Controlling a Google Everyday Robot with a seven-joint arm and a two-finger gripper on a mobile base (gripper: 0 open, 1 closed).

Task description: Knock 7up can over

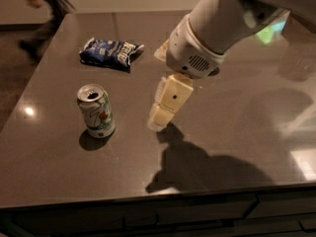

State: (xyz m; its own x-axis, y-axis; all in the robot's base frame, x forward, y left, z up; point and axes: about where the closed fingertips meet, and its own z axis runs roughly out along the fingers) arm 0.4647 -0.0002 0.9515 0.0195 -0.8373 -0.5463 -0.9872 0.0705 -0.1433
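The 7up can (97, 111) stands upright on the dark table (59, 172) at the left front. It is white and silver with green lettering and an open silver top. My gripper (158, 121) hangs from the white arm (212, 28) and points down at the table. It is just right of the can, a short gap away and not touching it. It holds nothing that I can see.
A dark blue chip bag (111, 52) lies behind the can at the back left. The arm hides the red apple. A person (47, 6) walks past the table's far left corner. The table's front edge runs along the bottom.
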